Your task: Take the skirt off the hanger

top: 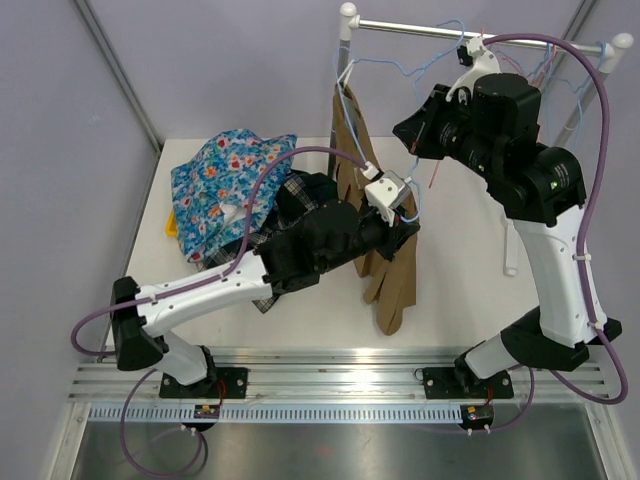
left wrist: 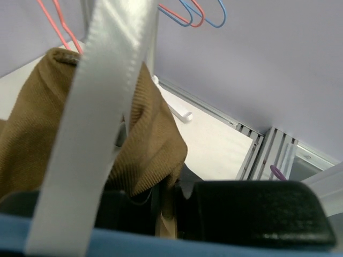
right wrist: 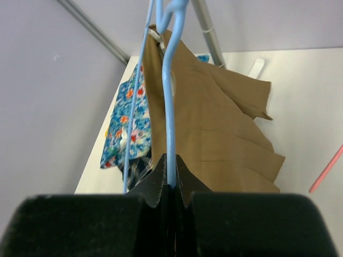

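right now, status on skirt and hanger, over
Right gripper shut on hanger wire. Left gripper pinching skirt cloth. Skirt not yet off hanger. White ribbon crosses left wrist view.

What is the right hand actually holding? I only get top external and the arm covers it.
Observer: In the right wrist view, the right hand is shut on the wire of the light-blue hanger. The skirt hangs from it just beyond.
Operator: And the other arm?
Observer: In the left wrist view, the left hand looks closed on a fold of the tan skirt.
Operator: Anything in the way there?
Observer: A white ribbon strap runs diagonally across that view, in front of the cloth.
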